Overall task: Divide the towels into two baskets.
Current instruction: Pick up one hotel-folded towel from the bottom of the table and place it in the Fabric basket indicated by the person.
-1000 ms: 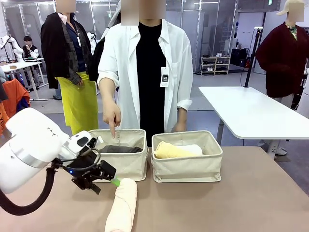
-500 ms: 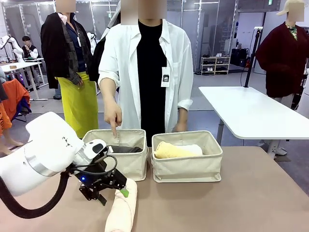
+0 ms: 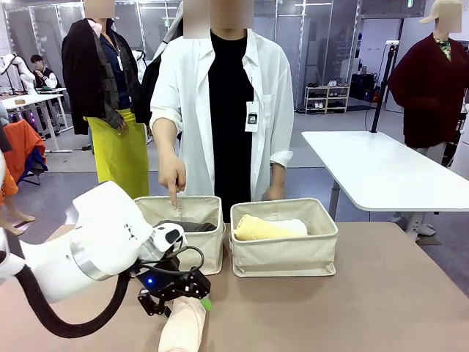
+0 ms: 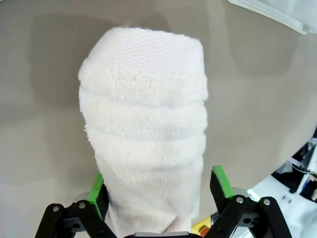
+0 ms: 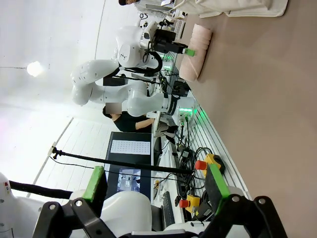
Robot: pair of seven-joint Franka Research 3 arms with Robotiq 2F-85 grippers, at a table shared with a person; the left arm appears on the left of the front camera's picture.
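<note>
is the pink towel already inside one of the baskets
No, the pink towel lies on the table in front of the left basket, with the left gripper open around its end.

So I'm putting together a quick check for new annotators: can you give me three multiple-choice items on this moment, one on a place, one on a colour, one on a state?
1. Where does the pale pink towel lie?
A. in the left basket
B. on the table in front of the baskets
C. in the person's hand

2. What colour is the towel at the front of the right basket?
A. yellow
B. blue
C. red

3. How is the left gripper?
A. shut, away from the towel
B. open, holding a basket
C. open, fingers either side of the pink towel

Answers: 1 B, it rests on the tabletop; 2 A, the yellow towel shows over the rim; 3 C, the green pads flank the roll.
</note>
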